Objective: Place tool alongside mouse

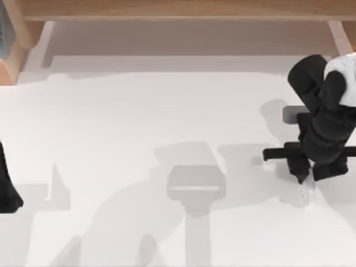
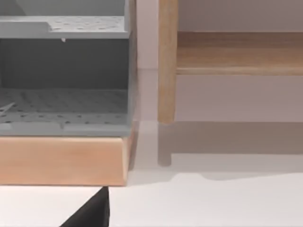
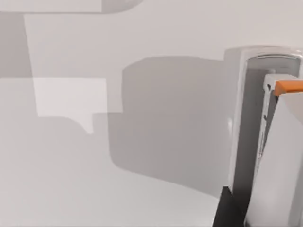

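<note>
The tool (image 1: 305, 193) is a slim whitish stick lying low over the white table (image 1: 139, 122) at the right, sticking out from the tip of my right gripper (image 1: 302, 179). The right gripper is shut on its near end. In the right wrist view the tool (image 3: 284, 161) looms close, with a thin dark strip and an orange tab (image 3: 289, 87); one dark finger (image 3: 229, 213) presses against its side. A grey block (image 1: 291, 114) farther back is part of the right arm. My left arm (image 1: 6, 189) is parked at the table's left edge.
A wooden rail (image 1: 178, 10) runs along the back of the table. A grey perforated shelf unit (image 2: 64, 85) on a wooden base (image 2: 61, 161) stands at the back left, beside a wooden post (image 2: 167, 61). Soft grey shadows fall across the table's middle.
</note>
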Robot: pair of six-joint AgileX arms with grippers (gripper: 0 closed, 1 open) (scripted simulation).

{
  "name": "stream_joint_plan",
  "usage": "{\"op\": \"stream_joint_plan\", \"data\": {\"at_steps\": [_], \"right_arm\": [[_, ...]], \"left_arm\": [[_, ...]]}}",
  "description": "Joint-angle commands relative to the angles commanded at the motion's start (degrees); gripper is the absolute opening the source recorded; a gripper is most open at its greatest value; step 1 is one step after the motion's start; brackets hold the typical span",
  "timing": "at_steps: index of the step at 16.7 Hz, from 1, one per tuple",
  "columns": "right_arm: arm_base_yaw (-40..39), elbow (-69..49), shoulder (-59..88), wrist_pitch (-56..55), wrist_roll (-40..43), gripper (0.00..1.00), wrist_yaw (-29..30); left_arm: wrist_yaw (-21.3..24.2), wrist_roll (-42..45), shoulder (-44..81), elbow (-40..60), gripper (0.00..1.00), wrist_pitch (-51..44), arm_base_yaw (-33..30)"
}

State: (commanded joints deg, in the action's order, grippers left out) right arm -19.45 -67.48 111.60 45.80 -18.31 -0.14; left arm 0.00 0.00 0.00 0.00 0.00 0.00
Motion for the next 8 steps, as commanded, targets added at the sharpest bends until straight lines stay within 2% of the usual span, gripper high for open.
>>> {"op": "stream_joint_plan", "data": {"at_steps": [8], "right_arm": [[0.1,-2.2,-1.8,4.2,0.0,0.0,0.0]], "left_arm": [[0.0,0.0,0.0,0.0,1.0,0.0,0.0]]}}
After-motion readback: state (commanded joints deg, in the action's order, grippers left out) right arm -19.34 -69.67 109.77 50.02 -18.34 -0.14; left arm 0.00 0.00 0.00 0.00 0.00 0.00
